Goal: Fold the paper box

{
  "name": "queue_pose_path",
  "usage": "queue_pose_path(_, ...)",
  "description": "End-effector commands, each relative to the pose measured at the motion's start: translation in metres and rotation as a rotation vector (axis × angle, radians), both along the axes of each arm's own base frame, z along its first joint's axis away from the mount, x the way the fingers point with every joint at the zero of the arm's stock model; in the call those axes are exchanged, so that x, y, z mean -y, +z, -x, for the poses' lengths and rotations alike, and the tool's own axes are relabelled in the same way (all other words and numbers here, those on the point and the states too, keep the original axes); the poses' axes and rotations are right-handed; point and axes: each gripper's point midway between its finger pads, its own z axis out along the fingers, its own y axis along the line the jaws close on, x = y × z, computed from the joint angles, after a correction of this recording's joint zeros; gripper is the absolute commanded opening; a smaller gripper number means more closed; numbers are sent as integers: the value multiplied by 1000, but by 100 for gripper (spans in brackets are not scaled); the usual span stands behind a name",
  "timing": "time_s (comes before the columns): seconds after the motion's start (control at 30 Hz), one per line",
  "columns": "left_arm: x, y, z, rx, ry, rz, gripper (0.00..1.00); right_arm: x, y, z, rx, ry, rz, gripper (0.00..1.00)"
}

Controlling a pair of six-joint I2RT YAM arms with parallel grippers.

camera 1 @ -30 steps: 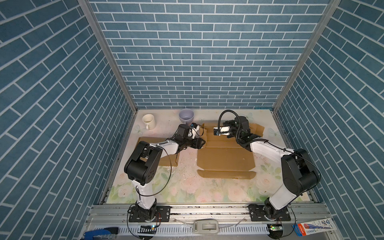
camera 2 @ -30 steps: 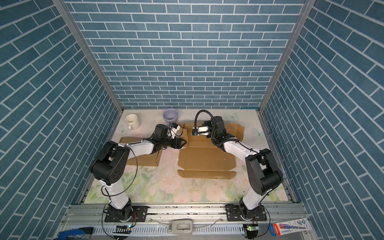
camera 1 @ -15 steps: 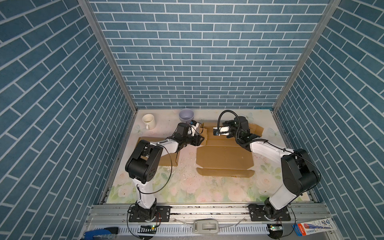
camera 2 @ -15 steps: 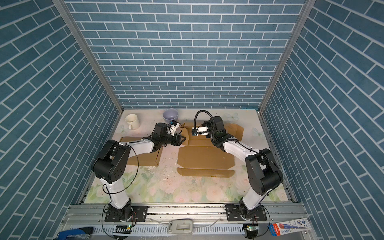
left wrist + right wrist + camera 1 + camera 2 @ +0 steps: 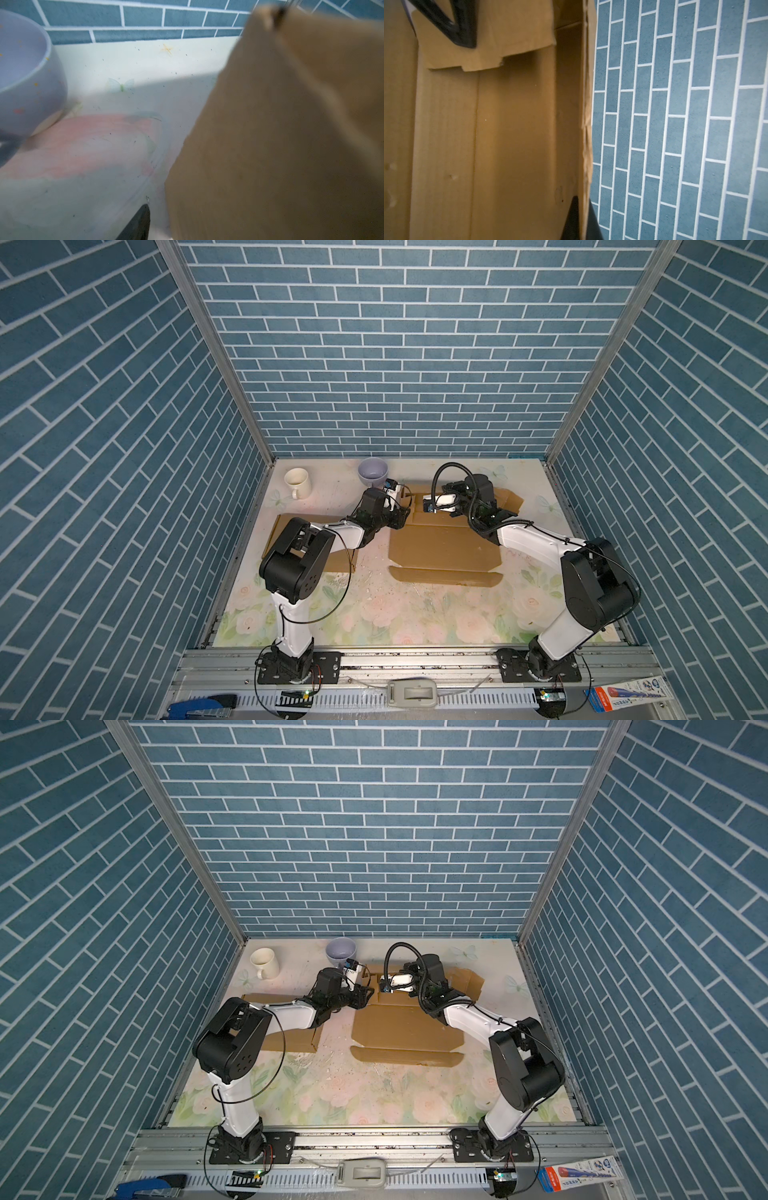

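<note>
counter (image 5: 374, 614): paper box (image 5: 444, 549) mid-counter, near panels flat | cardboard sheet (image 5: 282, 526) lies left of it | left jaws spread astride raised far-left flap | right jaws pinching raised far wall's edge | beyond: bowl (image 5: 372, 471), mug (image 5: 297, 482)

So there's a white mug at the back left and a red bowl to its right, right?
Not quite. The bowl is pale purple, not red; both top views show it. The white mug does stand at the back left, with the bowl to its right.
</note>
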Motion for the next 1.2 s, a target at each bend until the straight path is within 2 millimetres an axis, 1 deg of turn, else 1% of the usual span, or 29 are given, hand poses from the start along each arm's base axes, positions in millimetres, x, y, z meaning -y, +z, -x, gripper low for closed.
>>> queue_pose_path(0.0, -10, 9, -16, 101, 80, -4, 61, -3, -12, 11, -45, 20, 8, 0)
queue_pose_path(0.13, -12, 16, -20, 158, 98, 2, 61, -2, -16, 11, -58, 18, 14, 0)
queue_pose_path(0.23, -11, 18, -22, 176, 102, 7, 56, -2, -18, 11, -61, 15, 15, 0)
queue_pose_path(0.37, -12, 17, -24, 193, 126, -23, 45, -1, -19, 13, -68, 9, 10, 0)
queue_pose_path(0.47, -12, 18, -26, 206, 152, -59, 33, -3, -16, 17, -84, 2, -18, 0)
queue_pose_path(0.5, -11, 17, -26, 208, 160, -66, 29, -4, -14, 20, -91, 2, -30, 4)
queue_pose_path(0.57, -8, 18, -24, 217, 165, -63, 23, -4, -12, 24, -114, -2, -58, 15)
queue_pose_path(0.6, -7, 19, -23, 221, 168, -61, 21, -3, -10, 27, -130, -3, -72, 22)
queue_pose_path(0.67, -6, 20, -22, 228, 169, -53, 19, -3, -10, 32, -171, -12, -97, 31)
queue_pose_path(0.77, -5, 20, -20, 235, 170, -45, 15, -4, -3, 42, -245, -23, -177, 41)
queue_pose_path(0.83, -5, 21, -19, 239, 163, -41, 12, -5, 6, 50, -308, -29, -261, 46)
queue_pose_path(0.87, -4, 21, -17, 238, 159, -42, 11, -7, 14, 54, -342, -29, -313, 49)
queue_pose_path(0.93, -3, 21, -14, 240, 149, -40, 10, -9, 21, 64, -418, -22, -366, 51)
queue_pose_path(1.03, -2, 23, -6, 237, 127, -25, 9, -10, 24, 79, -525, -27, -412, 52)
queue_pose_path(1.17, 2, 22, 6, 220, 84, -11, 9, -17, 43, 102, -683, -1, -556, 53)
